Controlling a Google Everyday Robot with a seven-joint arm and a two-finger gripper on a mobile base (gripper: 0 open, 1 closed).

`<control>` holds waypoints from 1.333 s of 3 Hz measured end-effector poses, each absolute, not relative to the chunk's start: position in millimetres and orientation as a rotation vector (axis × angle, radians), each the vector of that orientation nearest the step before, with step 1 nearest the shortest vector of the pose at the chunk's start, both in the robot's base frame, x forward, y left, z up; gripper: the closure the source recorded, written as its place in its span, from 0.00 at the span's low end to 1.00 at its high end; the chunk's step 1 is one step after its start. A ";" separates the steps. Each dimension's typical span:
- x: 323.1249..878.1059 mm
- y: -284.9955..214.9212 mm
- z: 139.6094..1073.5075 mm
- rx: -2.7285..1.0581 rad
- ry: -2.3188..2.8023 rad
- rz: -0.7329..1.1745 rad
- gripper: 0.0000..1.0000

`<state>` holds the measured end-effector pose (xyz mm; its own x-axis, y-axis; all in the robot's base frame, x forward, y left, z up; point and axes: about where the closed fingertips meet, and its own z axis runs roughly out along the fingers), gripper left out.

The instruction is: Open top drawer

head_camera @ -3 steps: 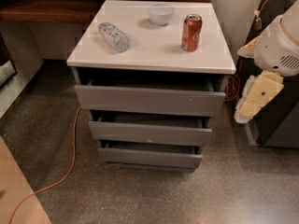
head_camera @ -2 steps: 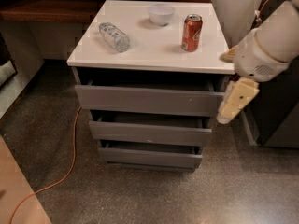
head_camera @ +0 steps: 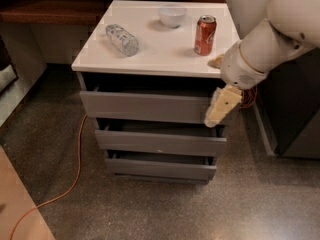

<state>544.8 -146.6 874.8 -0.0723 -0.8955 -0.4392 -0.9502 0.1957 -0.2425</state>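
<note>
The top drawer (head_camera: 145,106) is the uppermost of three flat grey drawer fronts under a white cabinet top (head_camera: 105,59). A dark gap shows above its front. My gripper (head_camera: 220,106), cream-coloured and pointing down, hangs in front of the right end of the top drawer's front, on a white arm (head_camera: 265,44) that comes in from the upper right. I cannot tell whether it touches the drawer.
On the cabinet top lie a clear plastic bottle (head_camera: 122,39) on its side, a white bowl (head_camera: 172,15) and an upright red can (head_camera: 205,35). The middle drawer (head_camera: 160,143) and bottom drawer (head_camera: 160,168) sit below. An orange cable (head_camera: 75,174) runs across the floor at left. A dark cabinet (head_camera: 295,114) stands at right.
The arm has swung left and inward; the gripper moved from beside the cabinet's right side to in front of the top drawer's right end.
</note>
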 end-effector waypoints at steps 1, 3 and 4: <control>574.1 -130.3 851.6 -1.688 1.941 0.195 0.00; 574.5 -121.3 822.9 -1.732 1.935 0.203 0.00; 581.6 -108.2 789.0 -1.790 1.912 0.228 0.00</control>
<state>581.6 -108.2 789.0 -0.0040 -0.8841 -0.4672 -0.9693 0.1182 -0.2155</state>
